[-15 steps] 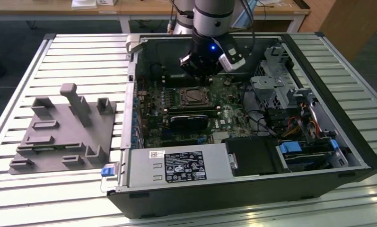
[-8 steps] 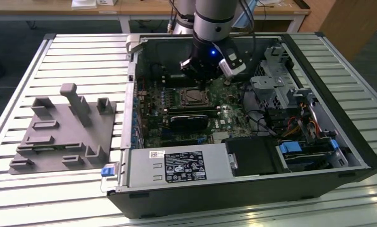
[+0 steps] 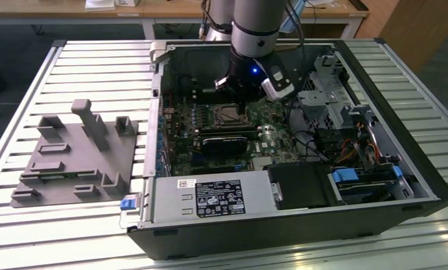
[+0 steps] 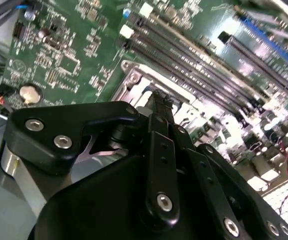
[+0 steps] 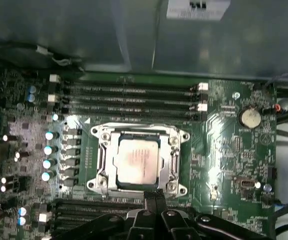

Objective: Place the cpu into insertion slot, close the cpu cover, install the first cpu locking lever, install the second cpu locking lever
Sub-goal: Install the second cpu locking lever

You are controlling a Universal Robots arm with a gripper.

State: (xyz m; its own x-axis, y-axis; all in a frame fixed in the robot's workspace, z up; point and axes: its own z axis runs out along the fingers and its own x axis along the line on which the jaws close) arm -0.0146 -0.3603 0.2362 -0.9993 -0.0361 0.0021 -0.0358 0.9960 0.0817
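Here the open computer case [image 3: 403, 169] lies on its side on the slatted tabletop [image 3: 28, 236], and the arm reaches down into it. The end effector [image 5: 154, 197] hangs directly over the motherboard [image 5: 229, 150], its black fingers [image 5: 160, 200] pressed together into one narrow tip with nothing pinched between them. In the first wrist view that tip sits at the edge of the cpu cover [image 5: 176, 160], the silvery frame plate lying flat around the socket. The cpu [image 5: 137, 160] rests inside the insertion slot [image 5: 114, 184], just ahead of the tip, its pale metal face showing through the cover's window. In the second wrist view the tip [image 4: 160, 102] stands right over a corner of the same frame [image 4: 133, 80].

Beyond the socket from the end effector run the long black memory slots [image 5: 128, 97] (all unfilled, as far as the first wrist view shows), with a round coin battery [image 5: 249, 118] off to one side.

In the exterior view the case also holds a grey power supply [image 3: 208, 199] and a black drive bay [image 3: 299, 188] along the wall farthest from the end effector. Outside the case, well apart on the exterior view's left, a grey parts fixture [image 3: 73, 163] sits on the tabletop.
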